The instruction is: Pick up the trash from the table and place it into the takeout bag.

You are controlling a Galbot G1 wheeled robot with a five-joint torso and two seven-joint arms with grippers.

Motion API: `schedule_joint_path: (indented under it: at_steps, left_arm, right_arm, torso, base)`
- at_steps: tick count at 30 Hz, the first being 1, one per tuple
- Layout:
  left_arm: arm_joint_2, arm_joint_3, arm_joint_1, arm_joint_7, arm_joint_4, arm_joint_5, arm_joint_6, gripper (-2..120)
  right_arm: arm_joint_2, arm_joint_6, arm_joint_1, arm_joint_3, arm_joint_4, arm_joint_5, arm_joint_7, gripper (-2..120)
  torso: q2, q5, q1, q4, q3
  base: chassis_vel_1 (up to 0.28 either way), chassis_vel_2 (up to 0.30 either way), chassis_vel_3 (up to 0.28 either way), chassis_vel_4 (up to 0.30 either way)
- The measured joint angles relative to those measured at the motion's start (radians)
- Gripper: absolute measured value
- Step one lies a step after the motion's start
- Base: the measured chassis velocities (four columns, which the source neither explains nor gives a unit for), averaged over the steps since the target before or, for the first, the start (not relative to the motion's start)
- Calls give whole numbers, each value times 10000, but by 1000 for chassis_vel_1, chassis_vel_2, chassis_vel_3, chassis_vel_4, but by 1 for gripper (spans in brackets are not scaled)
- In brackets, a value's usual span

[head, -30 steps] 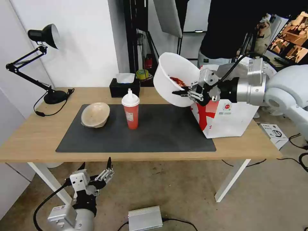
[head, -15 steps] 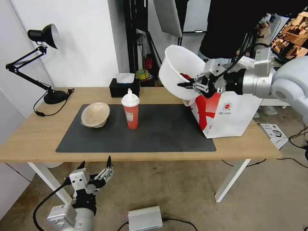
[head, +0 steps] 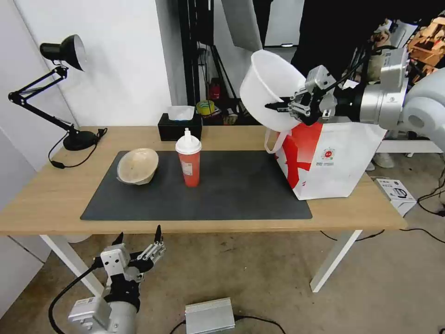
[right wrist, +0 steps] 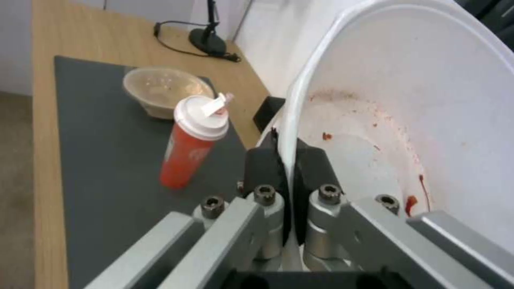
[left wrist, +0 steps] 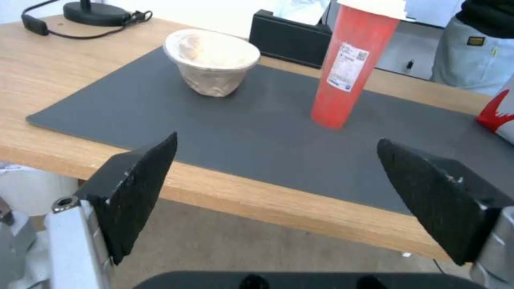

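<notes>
Below my right gripper (head: 280, 105) stands the takeout bag (head: 331, 160) on the table (head: 51, 195). I hold the white bowl (head: 269, 90) tilted in the air, fingers clamped on its rim. The red cup (head: 188, 159) and beige bowl (head: 137, 165) sit on the mat (head: 232, 195), far off. My left gripper (head: 139, 253) hangs spread apart in front of the table edge.

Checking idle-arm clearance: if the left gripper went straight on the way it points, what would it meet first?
Probably the pulp bowl or the red cup. The open left gripper sits in front of the table and higher than its top, aimed nearly level, slightly down, over the dark mat between the pulp bowl and the red cup; depth is unclear.
</notes>
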State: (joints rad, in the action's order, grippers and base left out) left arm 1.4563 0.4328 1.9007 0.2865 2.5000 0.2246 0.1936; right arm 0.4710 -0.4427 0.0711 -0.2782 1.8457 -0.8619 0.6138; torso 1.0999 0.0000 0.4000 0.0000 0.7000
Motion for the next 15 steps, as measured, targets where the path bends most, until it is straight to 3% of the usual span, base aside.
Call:
schedule_joint_path:
  at_steps: [15]
  left_arm:
    - [-32,138,93,-2,0,13,4,100]
  right_arm:
    - [456,64,40,205,-1139,-12,-122,0]
  torso:
    - [1,0,-1,1,0]
  base:
    - [0,0,0,0]
